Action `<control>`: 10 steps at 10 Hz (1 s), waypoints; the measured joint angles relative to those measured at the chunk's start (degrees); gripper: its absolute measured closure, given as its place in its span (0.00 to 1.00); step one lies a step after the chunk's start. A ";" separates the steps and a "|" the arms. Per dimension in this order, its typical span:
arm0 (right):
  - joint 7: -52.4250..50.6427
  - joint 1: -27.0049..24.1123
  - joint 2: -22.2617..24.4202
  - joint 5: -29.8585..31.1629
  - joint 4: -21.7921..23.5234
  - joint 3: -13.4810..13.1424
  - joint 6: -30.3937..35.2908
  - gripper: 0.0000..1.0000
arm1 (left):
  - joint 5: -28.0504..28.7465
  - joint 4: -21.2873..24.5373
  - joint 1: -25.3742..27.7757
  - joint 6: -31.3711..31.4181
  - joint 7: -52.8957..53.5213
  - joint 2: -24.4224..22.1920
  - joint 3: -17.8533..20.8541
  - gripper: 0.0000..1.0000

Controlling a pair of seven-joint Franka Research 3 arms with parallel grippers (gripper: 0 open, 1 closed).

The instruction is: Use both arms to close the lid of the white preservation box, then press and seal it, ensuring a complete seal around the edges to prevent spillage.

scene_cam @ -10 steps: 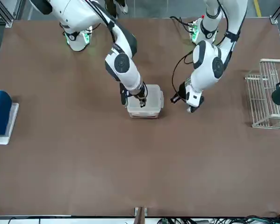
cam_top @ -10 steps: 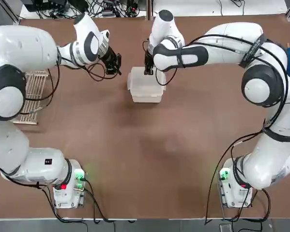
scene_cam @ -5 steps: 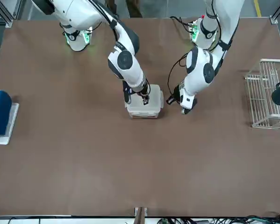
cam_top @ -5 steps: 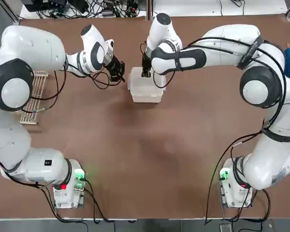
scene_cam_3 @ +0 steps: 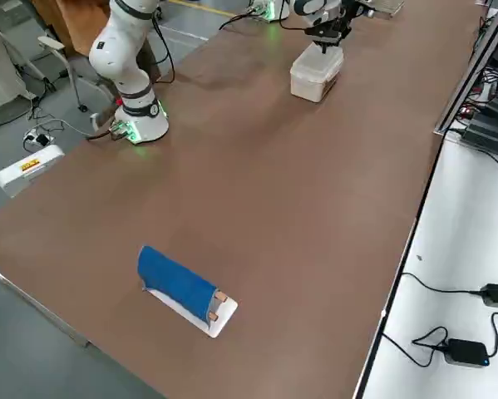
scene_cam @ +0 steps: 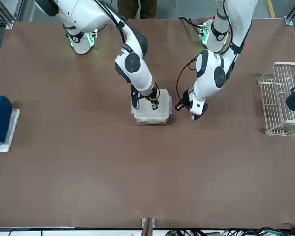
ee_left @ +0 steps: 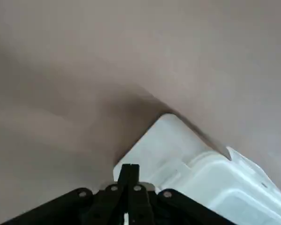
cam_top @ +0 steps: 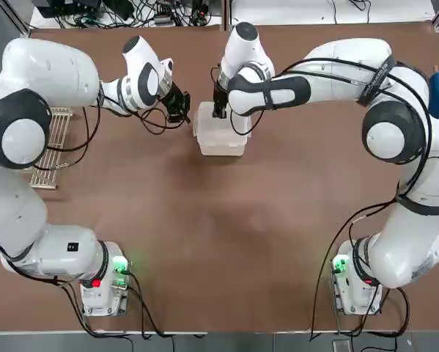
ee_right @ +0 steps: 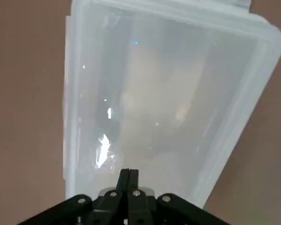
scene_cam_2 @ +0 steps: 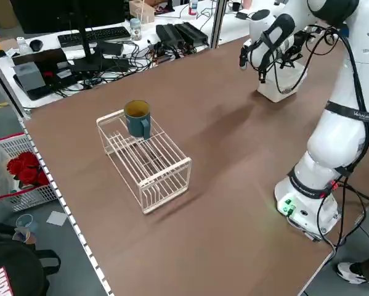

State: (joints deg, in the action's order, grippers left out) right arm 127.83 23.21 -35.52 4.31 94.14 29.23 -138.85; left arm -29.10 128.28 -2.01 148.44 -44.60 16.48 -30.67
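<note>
So we've got the white preservation box (cam_top: 220, 132) sitting on the brown table (cam_top: 226, 242), up toward the far edge from the arm bases and roughly midway between the left and right edges. The lid (ee_right: 159, 89) is already down flat on it; in the right wrist view we can look straight through the translucent plastic, and the edges (ee_right: 260, 61) line up with the base all round as far as we can see.

The right gripper (cam_top: 219, 110) is directly over the far end of the lid, pointing down, fingers pinched fully together with nothing between them. We can't tell for sure whether the tips actually touch the plastic, but they're right on top of it.

The left gripper (cam_top: 181, 110) sits just beside the box's left side, near a rounded corner that shows up in its wrist view. Its jaws are also completely closed and empty, and it's apart from the box by a small gap.

Further out, near the left edge of the table, there's a wire rack (scene_cam_2: 146, 161) with a teal mug (scene_cam_2: 137, 118) on it. Over by the right edge we see a blue roll (scene_cam_3: 177, 283) lying on a white card.
</note>
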 joint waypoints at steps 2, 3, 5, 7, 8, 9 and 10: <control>0.00 0.00 -0.01 0.06 0.00 0.00 -0.01 0.99 | 0.00 -0.10 -0.95 0.18 -1.36 0.00 -0.74 0.99; 0.00 0.01 -0.02 0.12 0.00 0.00 -0.01 0.99 | 0.00 -0.09 -1.48 0.60 -1.68 0.00 -0.75 0.99; 0.00 0.01 -0.02 0.17 0.00 0.01 -0.01 0.99 | 0.00 -0.09 -1.58 1.01 -1.73 0.00 -0.70 0.99; 0.02 0.01 -0.03 0.18 0.00 0.00 -0.01 0.99 | 0.00 -0.09 -1.54 1.03 -1.73 0.06 -0.63 0.99; 0.02 0.01 -0.03 0.18 0.00 0.00 -0.01 0.99 | 0.00 -0.09 -1.51 1.04 -1.73 0.16 -0.61 0.99; 0.02 0.01 -0.03 0.18 0.00 0.00 -0.01 0.99 | 0.00 -0.09 -1.50 1.14 -1.73 0.31 -0.60 0.99; 0.02 0.01 -0.03 0.18 0.00 -0.01 -0.01 0.99 | 0.00 -0.09 -1.50 1.41 -1.73 0.51 -0.60 0.99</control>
State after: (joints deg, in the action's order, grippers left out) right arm 127.85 23.23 -35.55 4.48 94.13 29.22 -138.87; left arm -29.10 128.19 -3.51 149.85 -46.33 16.99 -31.27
